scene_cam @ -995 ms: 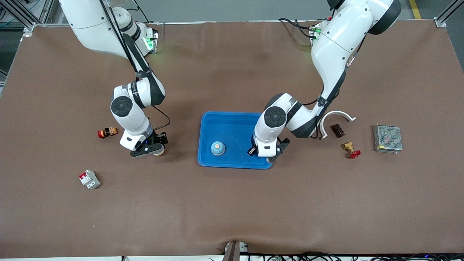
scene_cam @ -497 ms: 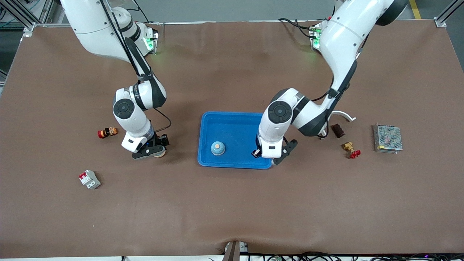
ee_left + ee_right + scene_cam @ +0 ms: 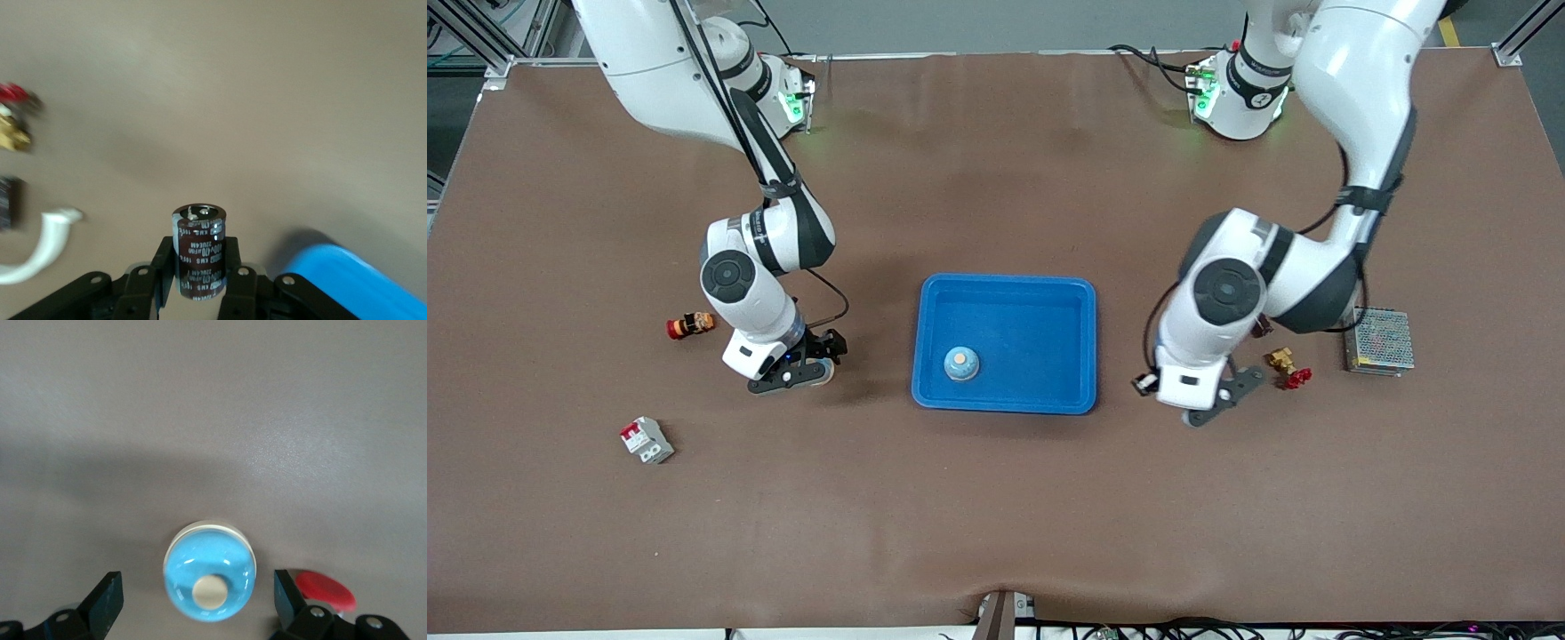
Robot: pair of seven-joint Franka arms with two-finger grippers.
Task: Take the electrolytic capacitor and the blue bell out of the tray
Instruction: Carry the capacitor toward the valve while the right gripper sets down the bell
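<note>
Jaws of the left gripper (image 3: 199, 273): closed on the capacitor (image 3: 199, 243), one finger on each side of its dark brown sleeve. Holds it with the silver terminal end pointing away from the fingers. Hangs over the bare table (image 3: 996, 516), between the blue tray (image 3: 1005, 281) and the small parts at the left arm's end.

Jaws of the right gripper (image 3: 195, 590): wide open, one finger on each side of the bell (image 3: 210, 570), with a gap on both sides, so not touching it. Stands low over the table toward the right arm's end, well apart from the tray. Bell itself: light blue dome with a cream button on top, sitting upright on the table, outside the tray.

Inside the tray, near the corner closest to the front camera and to the right arm: a second bell (image 3: 961, 363) of the same kind, upright.

Toward the right arm's end also: red pushbutton (image 3: 690, 324) lying on its side, and circuit breaker (image 3: 647, 439) nearer to the front camera.

Toward the left arm's end: brass fitting (image 3: 1282, 359) with a red part (image 3: 1297, 378) just beside it, metal power supply (image 3: 1378, 340), and, in the left wrist view, a white curved piece (image 3: 40, 247).
</note>
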